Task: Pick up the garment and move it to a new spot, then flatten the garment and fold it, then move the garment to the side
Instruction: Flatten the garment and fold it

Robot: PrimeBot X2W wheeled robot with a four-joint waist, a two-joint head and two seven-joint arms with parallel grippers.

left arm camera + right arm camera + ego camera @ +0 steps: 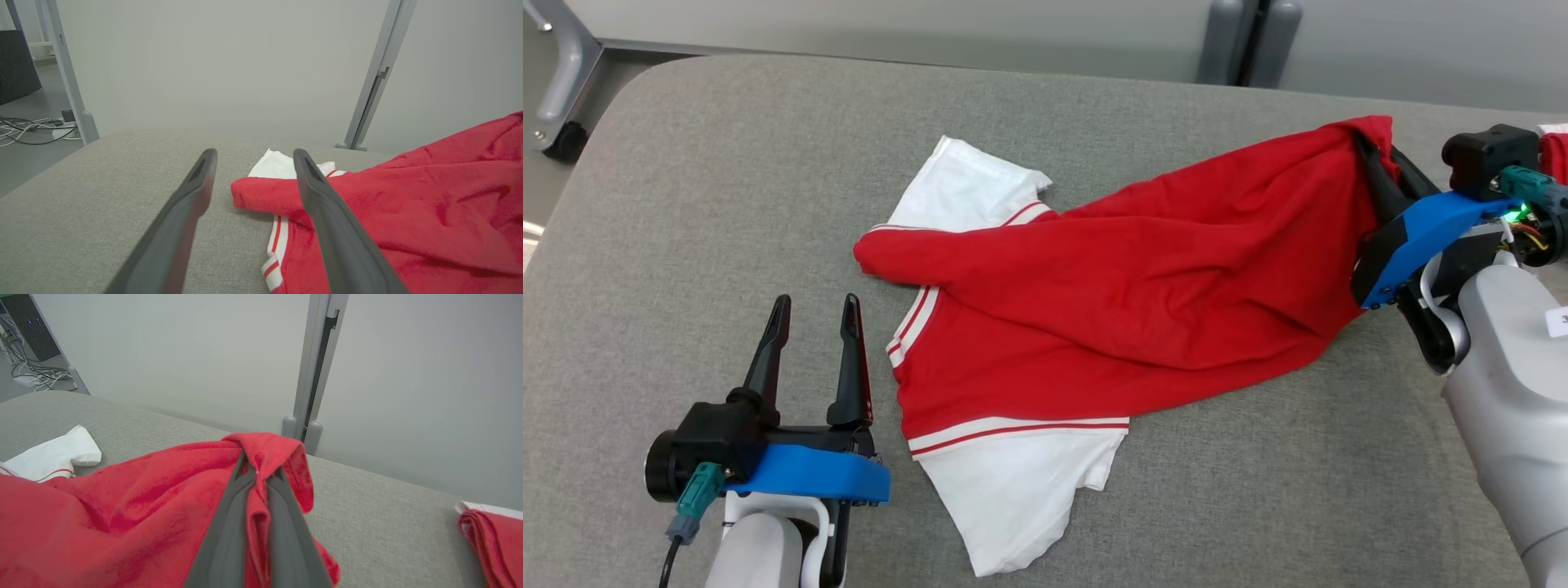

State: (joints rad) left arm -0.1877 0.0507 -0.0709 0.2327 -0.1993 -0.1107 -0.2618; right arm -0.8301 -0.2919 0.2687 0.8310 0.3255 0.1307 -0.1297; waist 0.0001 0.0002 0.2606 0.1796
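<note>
The garment [1111, 302] is a red shirt with white sleeves and red-striped white trim, lying rumpled across the grey table [686, 204]. My right gripper [1368, 159] is shut on the garment's red hem at the far right and holds that edge lifted off the table. In the right wrist view the two fingers [229, 522] pinch a fold of the red garment [122, 514]. My left gripper [815, 314] stands open at the lower left, just left of the garment's striped collar edge, with nothing between its fingers [184, 216]. One white sleeve [1013, 498] lies at the front, the other [964, 184] at the back.
A second folded red and white garment [494, 535] lies at the table's far right edge [1553, 151]. Grey frame posts [1250, 41] stand behind the table, and a caster leg [560, 90] at the far left. Bare grey table surface stretches left of the garment.
</note>
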